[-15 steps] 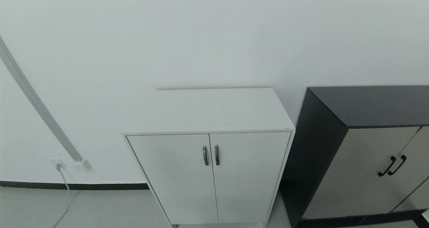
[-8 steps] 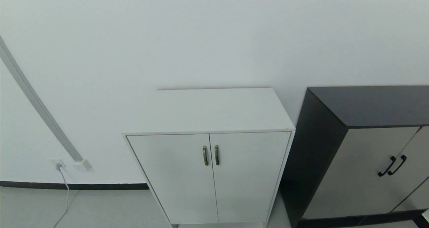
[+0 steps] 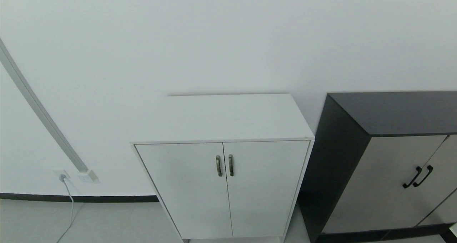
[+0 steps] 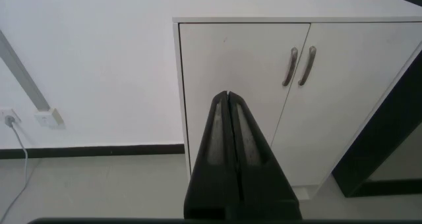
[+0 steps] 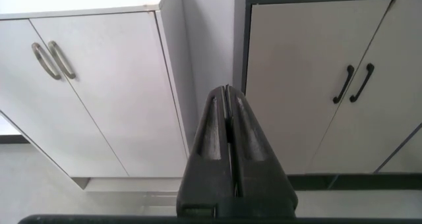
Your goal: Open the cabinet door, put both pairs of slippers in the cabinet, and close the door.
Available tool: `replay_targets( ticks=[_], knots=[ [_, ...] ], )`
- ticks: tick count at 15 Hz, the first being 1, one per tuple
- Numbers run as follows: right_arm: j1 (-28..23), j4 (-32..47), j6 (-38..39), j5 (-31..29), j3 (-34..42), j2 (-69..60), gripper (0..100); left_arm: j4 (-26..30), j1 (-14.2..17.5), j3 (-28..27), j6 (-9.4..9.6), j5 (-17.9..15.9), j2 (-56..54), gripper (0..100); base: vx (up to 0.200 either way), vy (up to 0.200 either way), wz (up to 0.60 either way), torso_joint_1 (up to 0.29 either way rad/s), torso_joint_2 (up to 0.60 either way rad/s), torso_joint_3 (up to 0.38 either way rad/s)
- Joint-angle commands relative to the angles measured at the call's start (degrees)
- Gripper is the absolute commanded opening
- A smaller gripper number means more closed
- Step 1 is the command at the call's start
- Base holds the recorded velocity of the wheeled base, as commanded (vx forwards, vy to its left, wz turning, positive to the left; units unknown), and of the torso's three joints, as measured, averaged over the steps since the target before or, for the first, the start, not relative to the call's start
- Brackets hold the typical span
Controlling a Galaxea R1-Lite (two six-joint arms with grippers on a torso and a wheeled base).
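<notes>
A white two-door cabinet (image 3: 221, 186) stands against the wall, both doors closed, with two metal handles (image 3: 224, 165) side by side at the centre seam. In the left wrist view my left gripper (image 4: 228, 95) is shut with nothing in it, held some way in front of the cabinet's left door (image 4: 237, 85), and the handles (image 4: 298, 66) lie off to one side. My right gripper (image 5: 226, 89) is also shut and empty, in front of the gap between the white cabinet (image 5: 105, 99) and the dark one.
A black cabinet (image 3: 385, 164) with grey doors and black handles (image 3: 417, 177) stands just right of the white one. On the left, a wall socket (image 3: 62, 175) with a white cable and a slanted cable duct (image 3: 39, 111). Grey floor lies in front.
</notes>
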Motion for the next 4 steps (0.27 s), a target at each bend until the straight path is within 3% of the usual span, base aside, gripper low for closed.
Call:
replay_targets(
  ticks=[1,4],
  knots=[
    [0.05,0.04,-0.03,0.08,0.02,0.07,0,0.00,0.07,0.00,0.01,0.01,-0.02,0,0.000,0.000,0.00,0.000,0.00,0.000],
    [0.05,0.04,-0.12,0.08,0.02,0.07,0,0.00,-0.01,0.00,0.01,0.01,-0.02,0,0.000,0.000,0.00,0.000,0.00,0.000]
  ],
)
